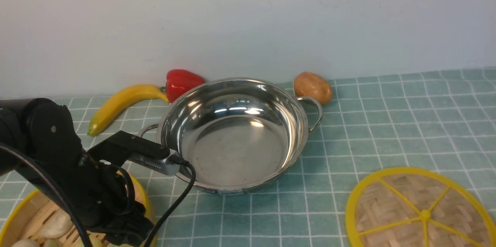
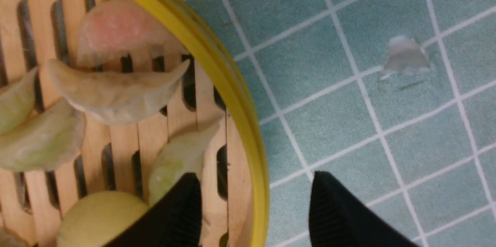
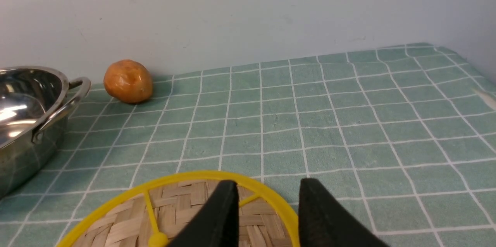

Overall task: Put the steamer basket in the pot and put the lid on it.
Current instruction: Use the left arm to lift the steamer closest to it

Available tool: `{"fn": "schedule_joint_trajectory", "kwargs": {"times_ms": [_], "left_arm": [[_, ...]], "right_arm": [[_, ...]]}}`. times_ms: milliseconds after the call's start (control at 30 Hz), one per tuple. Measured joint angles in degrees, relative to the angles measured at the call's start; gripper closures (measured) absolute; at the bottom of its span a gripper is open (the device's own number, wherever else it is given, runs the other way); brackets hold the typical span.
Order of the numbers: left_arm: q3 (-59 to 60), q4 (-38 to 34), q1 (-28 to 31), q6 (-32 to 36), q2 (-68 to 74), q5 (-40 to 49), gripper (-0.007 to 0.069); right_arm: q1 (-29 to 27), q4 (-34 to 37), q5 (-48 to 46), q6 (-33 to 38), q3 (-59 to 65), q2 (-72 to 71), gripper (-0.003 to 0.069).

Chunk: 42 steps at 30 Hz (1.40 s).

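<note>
Left tool [image 2: 254, 204] sits low at near left, jaws apart, straddling the yellow rim of the steamer basket [image 1: 17, 206]; one finger inside, one outside. Desk [image 1: 387, 123] has green checked cloth. Pot [image 1: 232, 150] upright at centre. Lid [image 1: 422, 212] flat at near right, apart from pot. Right tool [image 3: 269, 200] jaws apart short of lid, on its near side. Banana [image 1: 120, 103], red pepper [image 1: 182, 82], potato [image 1: 313, 87] behind pot.
</note>
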State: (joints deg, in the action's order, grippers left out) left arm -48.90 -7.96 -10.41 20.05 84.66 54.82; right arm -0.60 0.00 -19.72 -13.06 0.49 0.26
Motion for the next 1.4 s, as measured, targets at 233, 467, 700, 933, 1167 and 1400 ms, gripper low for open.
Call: {"fn": "schedule_joint_trajectory", "kwargs": {"times_ms": [233, 467, 700, 933, 1167, 1400], "left_arm": [[0.00, -0.50, -0.28, 0.00, 3.33, -2.04, 0.0267], [0.00, -0.54, -0.28, 0.00, 6.29, -3.84, 0.0267], [-0.04, -0.85, -0.28, 0.00, 7.88, -5.42, 0.0267], [-0.04, -0.94, -0.28, 0.00, 9.50, -5.69, 0.0267], [-0.89, -3.31, -0.28, 0.00, 9.61, -5.63, 0.0269], [-1.66, -3.38, -0.28, 0.11, 9.61, -5.11, 0.0361]], "right_arm": [[0.00, 0.00, 0.00, 0.00, 0.00, 0.00, 0.0419], [0.00, 0.00, 0.00, 0.00, 0.00, 0.00, 0.0419], [0.00, 0.00, 0.05, 0.00, 0.00, 0.00, 0.0419], [0.00, 0.00, 0.05, 0.00, 0.00, 0.00, 0.0419], [0.00, 0.00, 0.05, 0.00, 0.00, 0.00, 0.0419], [0.00, 0.00, 0.05, 0.00, 0.00, 0.00, 0.0419]]}}
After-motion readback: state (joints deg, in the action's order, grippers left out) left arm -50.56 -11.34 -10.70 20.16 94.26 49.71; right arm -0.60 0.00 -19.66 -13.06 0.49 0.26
